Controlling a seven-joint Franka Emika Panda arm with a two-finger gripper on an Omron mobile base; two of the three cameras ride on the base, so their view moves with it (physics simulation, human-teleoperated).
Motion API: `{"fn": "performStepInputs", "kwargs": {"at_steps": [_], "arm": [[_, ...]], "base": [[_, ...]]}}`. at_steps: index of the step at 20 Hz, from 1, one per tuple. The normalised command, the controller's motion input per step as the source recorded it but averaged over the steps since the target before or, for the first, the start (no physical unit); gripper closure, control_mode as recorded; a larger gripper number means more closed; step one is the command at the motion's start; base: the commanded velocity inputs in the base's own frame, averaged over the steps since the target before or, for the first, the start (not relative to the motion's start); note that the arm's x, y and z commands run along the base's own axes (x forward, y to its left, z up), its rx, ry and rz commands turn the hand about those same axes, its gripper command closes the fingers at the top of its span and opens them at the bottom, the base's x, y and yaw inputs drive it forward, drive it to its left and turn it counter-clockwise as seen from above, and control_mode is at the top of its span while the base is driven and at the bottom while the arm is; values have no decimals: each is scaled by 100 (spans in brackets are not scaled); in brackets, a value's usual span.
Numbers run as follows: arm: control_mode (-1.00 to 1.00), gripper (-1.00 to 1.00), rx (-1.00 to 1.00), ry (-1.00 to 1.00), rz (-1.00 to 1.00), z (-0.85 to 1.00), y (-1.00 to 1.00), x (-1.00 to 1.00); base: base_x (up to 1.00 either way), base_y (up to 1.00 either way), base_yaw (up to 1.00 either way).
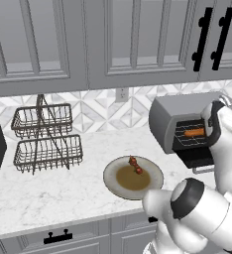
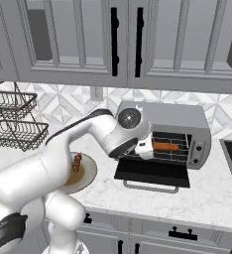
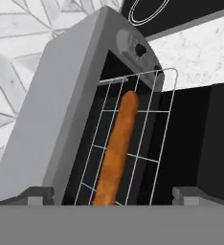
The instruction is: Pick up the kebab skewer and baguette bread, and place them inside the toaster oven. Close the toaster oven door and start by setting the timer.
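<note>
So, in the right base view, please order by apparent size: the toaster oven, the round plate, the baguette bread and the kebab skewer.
1. toaster oven, the largest.
2. plate; the arm covers part of it, so its full size is unsure, but it looks smaller than the oven.
3. baguette bread, on the oven's rack.
4. kebab skewer, on the plate, the smallest.

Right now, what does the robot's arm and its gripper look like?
The arm is made of glossy white rounded segments with dark grey bands at the joints and a round grey cap at one joint. The gripper has two small dark grey finger tips. No cables or markings show.
</note>
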Motion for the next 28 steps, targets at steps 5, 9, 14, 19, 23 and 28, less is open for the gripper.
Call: {"fn": "performStepInputs", "kwargs": {"at_steps": [5, 9, 14, 19, 23, 28], "arm": [[-100, -100, -4, 23, 68, 14, 93, -15], [-100, -100, -14, 8, 72, -25, 99, -26], [-100, -100, -27, 12, 55, -34, 100, -21], [-100, -100, -36, 17, 26, -35, 100, 0], [-100, -100, -24, 15, 29, -41, 100, 13], [-100, -100, -17, 17, 33, -36, 98, 25]], "base": [[0, 0, 0], [0, 0, 0], [0, 0, 0], [0, 0, 0], [0, 0, 0], [0, 0, 0]]}}
